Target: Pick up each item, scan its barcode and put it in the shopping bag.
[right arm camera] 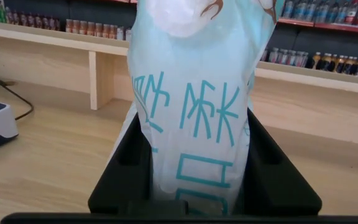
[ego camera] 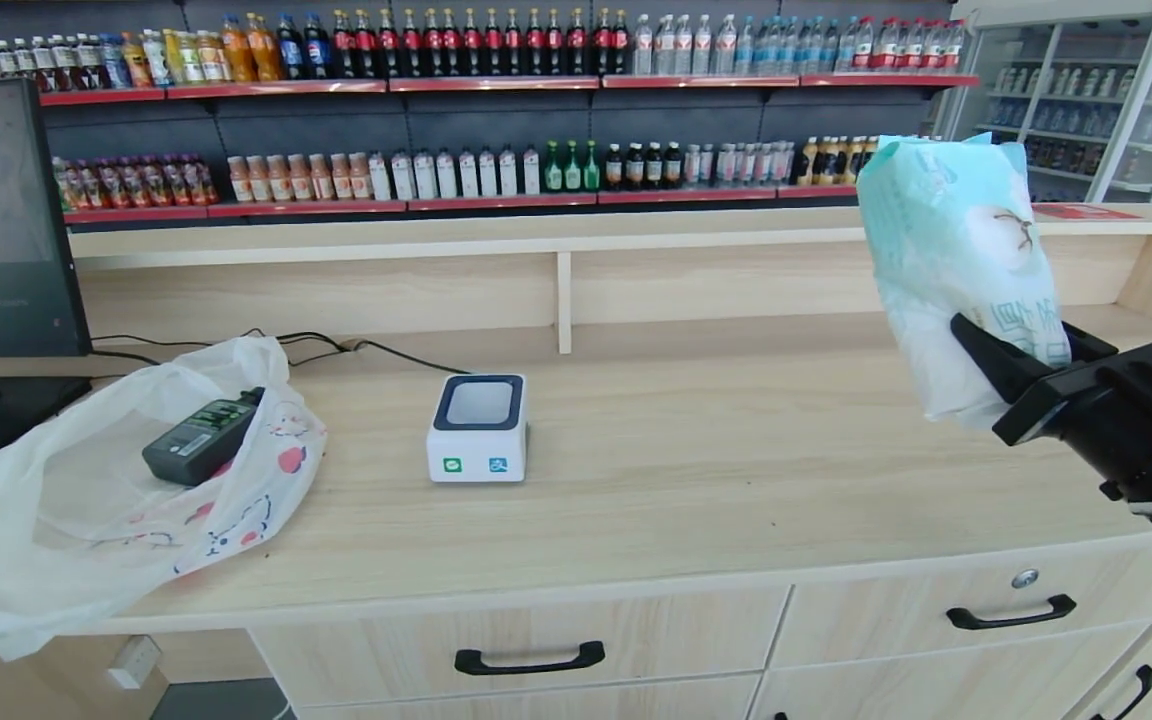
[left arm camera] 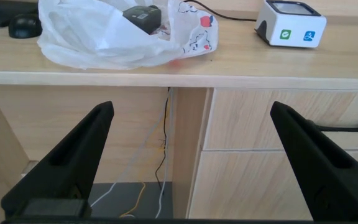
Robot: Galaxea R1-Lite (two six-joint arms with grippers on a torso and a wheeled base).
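1. Right tool (ego camera: 1026,352) up close, clamped on the lower end of a pale teal soft pack (ego camera: 956,260). The pack stands upright in the grip, held in the air above the right end of the worktop (ego camera: 736,480).
2. Left tool (left arm camera: 191,118): jaws spread wide with nothing between them, low in front of the drawers and below the worktop edge.
3. Out from there, the scanner (ego camera: 477,428) sits mid-worktop with its window facing up. It is well apart from the pack, so I'd judge the scan not yet done.
4. Further left, the shopping bag (ego camera: 86,490) lies slumped on the worktop with its mouth open. A dark grey item (ego camera: 204,438) lies in that mouth, so one item looks bagged.
5. What's left for this pack, by my read: carry it across to the scanner, show the barcode, then on to the bag.
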